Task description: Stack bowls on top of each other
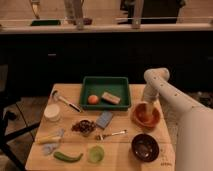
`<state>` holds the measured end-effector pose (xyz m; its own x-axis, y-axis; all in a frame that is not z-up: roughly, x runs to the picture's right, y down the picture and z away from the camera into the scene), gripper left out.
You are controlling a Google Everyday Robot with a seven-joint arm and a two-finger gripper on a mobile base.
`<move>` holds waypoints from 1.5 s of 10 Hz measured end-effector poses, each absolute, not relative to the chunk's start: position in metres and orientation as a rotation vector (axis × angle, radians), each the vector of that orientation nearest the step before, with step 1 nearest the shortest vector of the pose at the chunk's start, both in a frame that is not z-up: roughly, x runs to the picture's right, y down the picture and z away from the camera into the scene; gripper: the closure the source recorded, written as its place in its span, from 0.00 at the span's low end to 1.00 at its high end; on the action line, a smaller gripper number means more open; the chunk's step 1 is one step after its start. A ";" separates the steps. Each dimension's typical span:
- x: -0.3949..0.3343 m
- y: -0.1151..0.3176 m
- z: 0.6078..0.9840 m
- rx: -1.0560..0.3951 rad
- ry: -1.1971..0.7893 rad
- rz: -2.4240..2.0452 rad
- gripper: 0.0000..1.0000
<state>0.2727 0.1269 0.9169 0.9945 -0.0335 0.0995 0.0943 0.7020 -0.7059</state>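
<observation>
gripper sits low at the back rim of the orange bowl, by the worktop's right edge; its opening and hold: cannot tell. maroon bowl sits apart, near the front right corner.

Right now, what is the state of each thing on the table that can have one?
Orange bowl: upright, nothing stacked on it.
Maroon bowl: upright, empty, standing apart from the orange bowl.
Gripper: low at the orange bowl's back rim.
Tray: holds a fruit and a tan block.
White container: lid on.
Green cup: upright.
</observation>
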 end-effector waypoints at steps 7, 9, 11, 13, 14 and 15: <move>0.279 0.136 0.913 -0.801 -0.083 -0.087 1.00; 0.280 0.135 0.911 -0.791 -0.074 -0.107 1.00; 0.277 0.133 0.908 -0.784 -0.066 -0.133 1.00; 0.275 0.132 0.906 -0.780 -0.050 -0.163 1.00; 0.274 0.132 0.905 -0.779 -0.044 -0.173 1.00; 0.272 0.131 0.905 -0.777 -0.041 -0.181 1.00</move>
<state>0.2718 0.1315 0.9051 0.9837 -0.1477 0.1031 0.1775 0.6983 -0.6934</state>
